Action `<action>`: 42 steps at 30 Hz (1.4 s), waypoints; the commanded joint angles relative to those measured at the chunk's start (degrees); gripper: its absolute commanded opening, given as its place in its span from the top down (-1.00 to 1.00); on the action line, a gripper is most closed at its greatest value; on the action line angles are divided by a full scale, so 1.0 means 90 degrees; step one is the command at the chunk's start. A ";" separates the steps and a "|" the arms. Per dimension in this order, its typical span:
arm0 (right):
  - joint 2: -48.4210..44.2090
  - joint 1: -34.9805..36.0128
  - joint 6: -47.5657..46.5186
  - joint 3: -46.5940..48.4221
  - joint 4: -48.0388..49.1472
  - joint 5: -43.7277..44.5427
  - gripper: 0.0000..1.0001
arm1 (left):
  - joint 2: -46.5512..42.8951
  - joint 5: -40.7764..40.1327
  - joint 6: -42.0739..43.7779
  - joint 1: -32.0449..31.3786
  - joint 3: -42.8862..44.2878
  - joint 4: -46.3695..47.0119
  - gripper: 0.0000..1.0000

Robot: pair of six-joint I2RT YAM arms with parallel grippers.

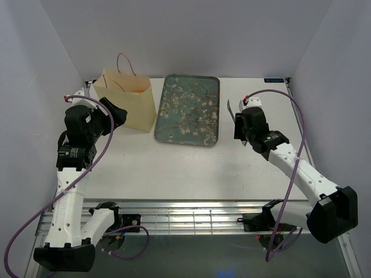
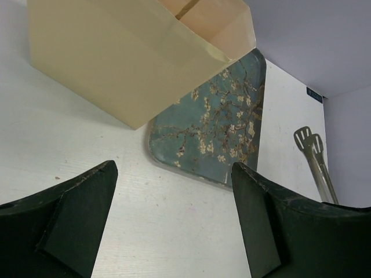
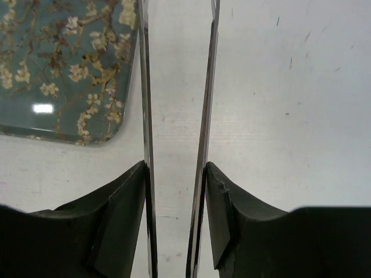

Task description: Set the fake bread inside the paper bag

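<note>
The cream paper bag (image 1: 124, 98) stands upright at the back left, its mouth open upward; the left wrist view shows its side wall (image 2: 127, 58). A bit of the orange fake bread shows inside the bag's mouth. My left gripper (image 1: 116, 114) hovers just in front of the bag's near side, open with nothing between its fingers (image 2: 174, 174). At the right of the tray, my right gripper (image 1: 243, 124) is shut on a pair of metal tongs (image 1: 232, 110). The two thin tong arms (image 3: 145, 116) run forward between the pads, and the gripper (image 3: 175, 174) presses on them from outside.
A floral grey-green tray (image 1: 188, 110) lies flat between the bag and the right arm, with nothing on it; its corner shows in the right wrist view (image 3: 58, 69). The tongs' flat tips (image 2: 313, 150) reach toward the back. White walls close in the table on three sides.
</note>
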 commanded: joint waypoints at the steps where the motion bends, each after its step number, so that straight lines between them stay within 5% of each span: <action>1: -0.0145 -0.0153 0.0602 -0.0348 0.0333 -0.0267 0.02 | -0.0003 0.0459 -0.0122 0.0035 -0.0175 0.0300 -0.81; 26: 0.0402 -0.0378 0.0778 -0.1346 0.0998 -0.0891 -0.15 | 0.0408 0.1895 -0.0347 0.0035 -0.0927 0.0799 -0.80; 35: 0.0422 -0.0368 0.0720 -0.1385 0.0939 -0.0989 -0.53 | 0.0378 0.2110 -0.0415 0.0035 -0.0996 0.0799 -0.81; 36: 0.0364 -0.0368 0.0719 -0.1395 0.0939 -0.1009 -0.92 | 0.0398 0.2149 -0.0425 0.0035 -0.1006 0.0818 -0.80; 37: 0.0344 -0.0378 0.0710 -0.1404 0.0939 -0.1019 -0.99 | 0.0417 0.2169 -0.0425 0.0035 -0.1025 0.0818 -0.81; 38: 0.0315 -0.0378 0.0719 -0.1395 0.0920 -0.1048 -0.80 | 0.0446 0.2179 -0.0435 0.0035 -0.1045 0.0837 -0.80; 42: 0.0188 -0.0378 0.0768 -0.1375 0.0764 -0.1097 -0.80 | 0.0486 0.2325 -0.0542 0.0035 -0.1220 0.0964 -0.81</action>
